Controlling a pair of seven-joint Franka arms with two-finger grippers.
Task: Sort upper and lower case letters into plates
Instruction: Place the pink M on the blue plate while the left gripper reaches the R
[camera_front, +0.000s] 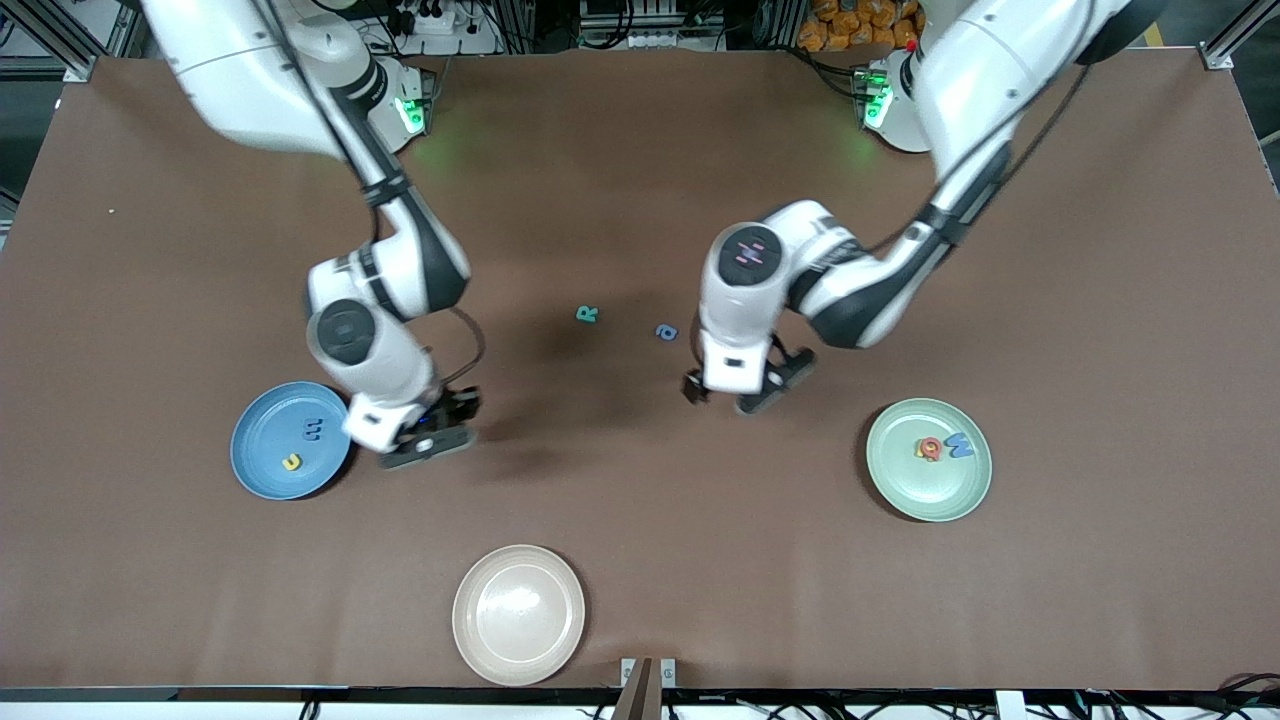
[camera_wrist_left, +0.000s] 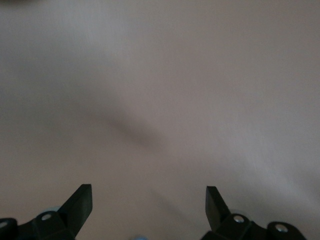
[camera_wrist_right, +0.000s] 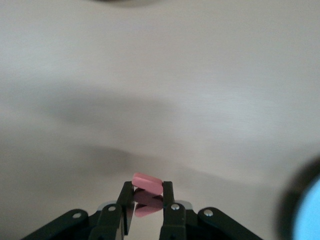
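My right gripper (camera_front: 440, 425) hangs just beside the blue plate (camera_front: 262, 470), toward the table's middle. It is shut on a red letter piece (camera_wrist_right: 148, 184), as the right wrist view (camera_wrist_right: 147, 186) shows. The blue plate's rim also shows there (camera_wrist_right: 305, 210). The blue plate holds a blue letter (camera_front: 312, 430) and a yellow letter (camera_front: 291, 462). My left gripper (camera_front: 735, 392) is open and empty over bare table, next to a blue letter "a" (camera_front: 666, 331). Its fingers stand wide apart in the left wrist view (camera_wrist_left: 149, 192). A teal "R" (camera_front: 587, 314) lies on the table. The pale green plate (camera_front: 925, 500) holds a red letter (camera_front: 930, 449) and a blue letter (camera_front: 960, 445).
A beige plate (camera_front: 518, 614) with nothing in it sits near the table's edge closest to the front camera, between the two other plates. The brown table (camera_front: 640, 500) carries only the plates and the letters.
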